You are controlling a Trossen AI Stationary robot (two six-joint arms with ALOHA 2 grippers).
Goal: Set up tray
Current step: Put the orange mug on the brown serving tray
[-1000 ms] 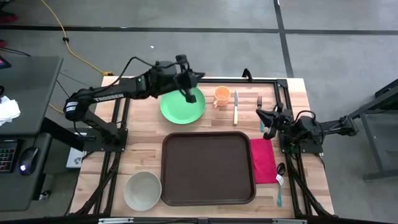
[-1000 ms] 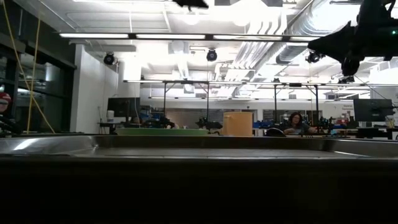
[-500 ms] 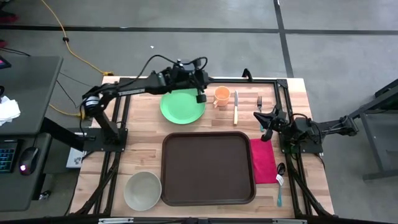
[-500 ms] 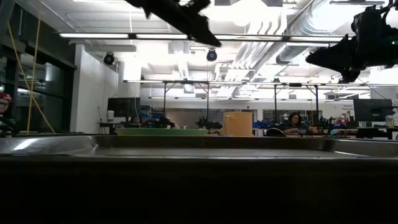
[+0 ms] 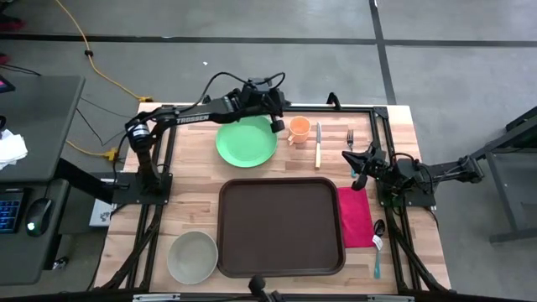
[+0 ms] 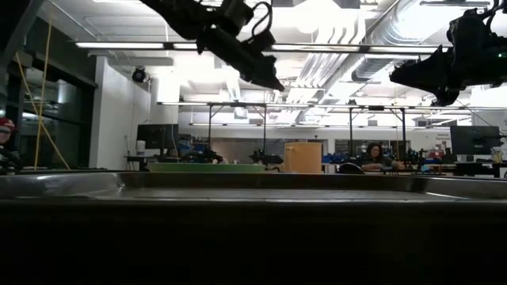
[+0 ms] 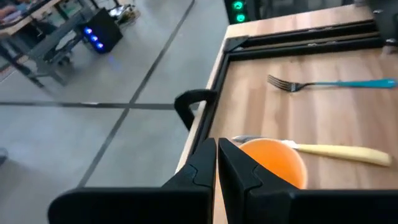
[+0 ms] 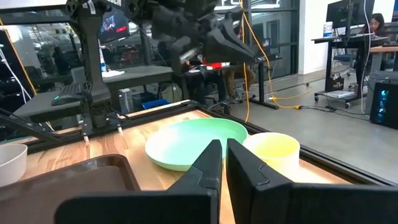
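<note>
The dark brown tray (image 5: 281, 226) lies flat in the middle of the table, and its rim (image 6: 253, 186) fills the front of the low view. My left gripper (image 5: 275, 124) is shut and hovers above the table between the green plate (image 5: 246, 143) and the orange cup (image 5: 299, 130). In the left wrist view the cup (image 7: 273, 163) stands just beyond the shut fingertips (image 7: 216, 155). My right gripper (image 5: 357, 164) is shut too, held in the air near the fork (image 5: 350, 138), above the red napkin's (image 5: 354, 216) far end.
A yellow-handled knife (image 5: 318, 144) lies between cup and fork. A pale bowl (image 5: 192, 256) stands left of the tray, near the table's near edge. A spoon (image 5: 377, 243) lies right of the napkin. Black frame rails run along the table's edges.
My left gripper has swung from above the green plate toward the table's right, ending beside the orange cup, and it has come lower in the low view. Plate, cup, cutlery and tray have stayed where they were.
</note>
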